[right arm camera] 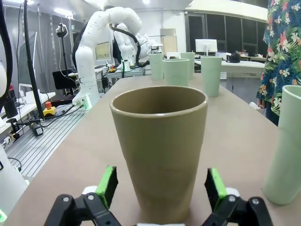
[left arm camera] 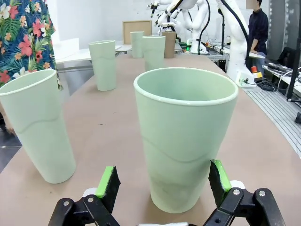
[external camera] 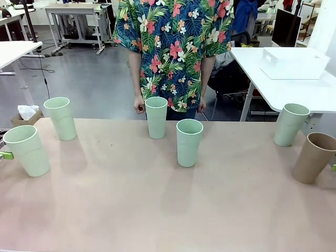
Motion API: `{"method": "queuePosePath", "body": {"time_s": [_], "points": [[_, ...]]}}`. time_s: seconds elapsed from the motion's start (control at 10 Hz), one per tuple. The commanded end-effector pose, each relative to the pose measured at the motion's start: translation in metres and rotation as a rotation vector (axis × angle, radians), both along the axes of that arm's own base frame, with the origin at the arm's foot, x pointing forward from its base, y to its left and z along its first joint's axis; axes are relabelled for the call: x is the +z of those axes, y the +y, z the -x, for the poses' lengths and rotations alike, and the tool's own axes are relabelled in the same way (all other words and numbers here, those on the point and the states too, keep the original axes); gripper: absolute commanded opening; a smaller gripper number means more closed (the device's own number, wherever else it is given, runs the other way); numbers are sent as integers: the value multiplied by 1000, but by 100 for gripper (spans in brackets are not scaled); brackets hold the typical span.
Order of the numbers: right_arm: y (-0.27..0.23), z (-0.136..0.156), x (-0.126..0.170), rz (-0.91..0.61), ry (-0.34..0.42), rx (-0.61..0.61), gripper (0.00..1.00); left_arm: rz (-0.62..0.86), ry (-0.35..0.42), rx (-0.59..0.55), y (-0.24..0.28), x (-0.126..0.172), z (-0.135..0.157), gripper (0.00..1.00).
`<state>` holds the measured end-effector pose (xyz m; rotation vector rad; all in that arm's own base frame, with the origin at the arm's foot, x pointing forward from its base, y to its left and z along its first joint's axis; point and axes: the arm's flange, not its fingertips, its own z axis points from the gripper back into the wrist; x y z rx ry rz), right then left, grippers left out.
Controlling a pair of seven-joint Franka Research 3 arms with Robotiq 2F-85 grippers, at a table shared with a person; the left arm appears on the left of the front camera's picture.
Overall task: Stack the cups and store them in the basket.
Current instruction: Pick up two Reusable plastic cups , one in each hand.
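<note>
We found jaws apart: left gripper (left arm camera: 163, 173) straddled the mint cup (left arm camera: 186, 141) farthest from the tan cup (right arm camera: 160, 136), which the right gripper (right arm camera: 161, 178) straddled, presumably pre-grasp.

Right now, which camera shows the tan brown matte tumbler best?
The right wrist view: the tan brown matte tumbler stands close and central between the green pads of the open right pincer, rim and wall clear. The front view shows the tumbler smaller, near the picture's right edge. The left wrist view shows it tiny and far off.

Five mint cups (external camera: 189, 142), one brown cup (external camera: 314, 157) upright, apart; white basket (external camera: 291, 63) far right.
</note>
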<state>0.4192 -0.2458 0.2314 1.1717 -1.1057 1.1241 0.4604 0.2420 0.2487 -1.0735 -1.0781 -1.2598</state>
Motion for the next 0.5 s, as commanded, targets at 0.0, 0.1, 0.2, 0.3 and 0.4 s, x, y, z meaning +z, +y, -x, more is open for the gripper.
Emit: {"method": "queuePosePath", "body": {"time_s": [0.0, 0.1, 0.2, 0.3, 0.4], "points": [[8, 2, 1, 3, 31, 12, 100, 11, -23, -55, -4, -11, 9, 100], [9, 3, 1, 0, 34, 14, 100, 14, -19, -65, -7, -14, 10, 100], [11, 3, 0, -6, 41, 18, 100, 13, -19, -72, -12, -17, 11, 100], [13, 4, -1, -11, 46, 22, 100, 21, -23, -68, -16, -19, 12, 100], [16, 5, -2, -17, 52, 26, 100, 30, -24, -77, -19, -20, 12, 100]]}}
